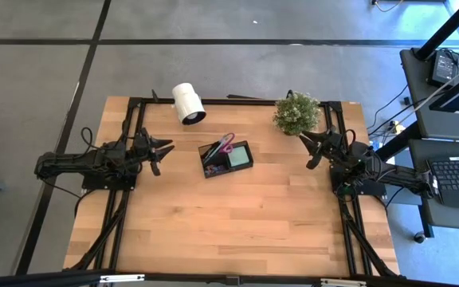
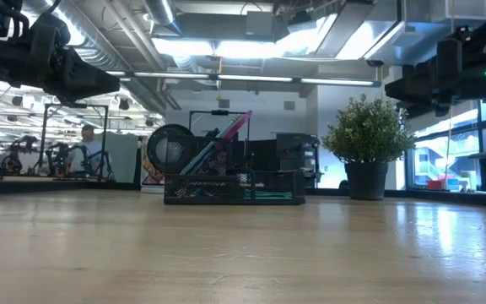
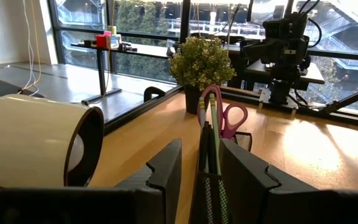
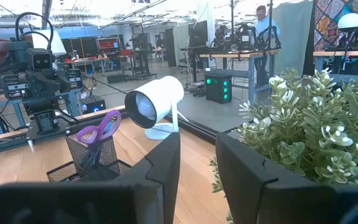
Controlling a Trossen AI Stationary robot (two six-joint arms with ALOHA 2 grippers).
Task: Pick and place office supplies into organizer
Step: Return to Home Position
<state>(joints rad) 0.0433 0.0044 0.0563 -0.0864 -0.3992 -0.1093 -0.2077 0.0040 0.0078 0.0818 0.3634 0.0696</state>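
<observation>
The black mesh organizer (image 1: pixel 225 159) stands near the table's middle. Purple-handled scissors (image 1: pixel 225 143) and several pens (image 3: pixel 211 140) stick upright out of its taller section; the mint-green sticky pad (image 1: pixel 237 157) lies in its lower compartment. In the low view the organizer (image 2: pixel 233 187) shows with the pens and scissors leaning in it. My left gripper (image 1: pixel 164 151) hovers open to the organizer's left, above the table. My right gripper (image 1: pixel 309 147) hovers open to its right, beside the plant. Neither holds anything. The tiny purple piece does not show.
A white desk lamp stands near the far edge, left of centre. A small green plant (image 1: pixel 296 112) in a dark pot stands at the far right, close to my right gripper. Bare wood (image 1: pixel 237 223) spreads across the near half of the table.
</observation>
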